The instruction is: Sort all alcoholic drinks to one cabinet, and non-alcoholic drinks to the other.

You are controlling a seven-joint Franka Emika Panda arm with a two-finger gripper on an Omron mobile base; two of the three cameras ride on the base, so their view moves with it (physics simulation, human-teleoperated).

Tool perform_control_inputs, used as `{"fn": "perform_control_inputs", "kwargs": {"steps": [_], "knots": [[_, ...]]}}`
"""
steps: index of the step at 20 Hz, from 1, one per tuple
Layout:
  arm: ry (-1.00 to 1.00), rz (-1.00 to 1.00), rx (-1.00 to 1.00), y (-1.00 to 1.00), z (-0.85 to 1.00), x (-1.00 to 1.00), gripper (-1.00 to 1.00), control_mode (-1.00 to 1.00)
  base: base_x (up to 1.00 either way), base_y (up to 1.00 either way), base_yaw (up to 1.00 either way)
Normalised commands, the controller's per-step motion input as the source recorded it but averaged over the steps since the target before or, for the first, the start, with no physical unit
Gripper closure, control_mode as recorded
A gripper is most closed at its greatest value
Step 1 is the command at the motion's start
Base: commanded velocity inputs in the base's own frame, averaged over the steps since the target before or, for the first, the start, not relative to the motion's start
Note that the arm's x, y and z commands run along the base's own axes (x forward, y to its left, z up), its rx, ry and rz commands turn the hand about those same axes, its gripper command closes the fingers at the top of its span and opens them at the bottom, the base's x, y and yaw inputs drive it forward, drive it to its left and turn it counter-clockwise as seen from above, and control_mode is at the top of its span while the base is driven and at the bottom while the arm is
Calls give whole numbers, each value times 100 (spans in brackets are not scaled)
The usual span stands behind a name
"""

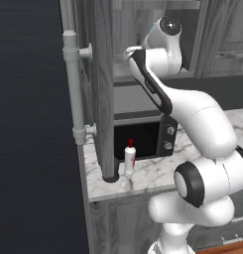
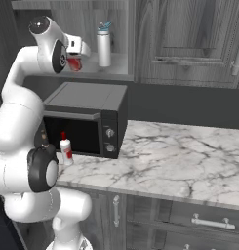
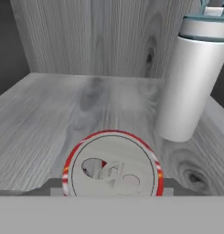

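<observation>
My arm [image 1: 197,119] rises from the base and reaches up into the open upper cabinet [image 2: 116,29], whose grey wood shelf [image 3: 49,119] carries one of the drinks. Below that cabinet runs the marble bench [image 2: 179,161], and on it, toward its left end and back against the wall, sits the black microwave [image 2: 87,122] with its knobs on the right side of its front. The cabinet door [image 1: 100,89] hangs open over the left end of the bench, its long pale handle [image 1: 73,84] upright.

On the shelf the pale-grey bottle [image 2: 104,45] with the light-blue cap stands upright toward the shelf's right side, near the back wall of the cabinet. In the hand view it is up and to the right of the red soda can [image 3: 112,165], apart from it, and the can is held tilted in my gripper above the shelf's front part with its silver top and pull tab facing my camera.

My tool [image 2: 74,62] is at the can, half-wide, with the can between its jaws; from the right base view the red of the can shows just under my hand.

The small white bottle [image 1: 130,158] with red cap and red label stands upright on the bench near its front left corner, just in front of the microwave door
</observation>
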Motion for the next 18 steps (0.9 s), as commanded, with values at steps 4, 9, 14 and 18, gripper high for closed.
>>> {"fn": "perform_control_inputs", "kwargs": {"steps": [4,9,14,18], "knots": [[0,0,0,7,-3,28,100,-100,0,0,0],[0,0,0,7,-5,28,100,-100,0,0,0],[0,0,0,7,-5,28,100,-100,0,0,0],[0,0,0,6,-6,27,100,-100,0,0,0]]}}
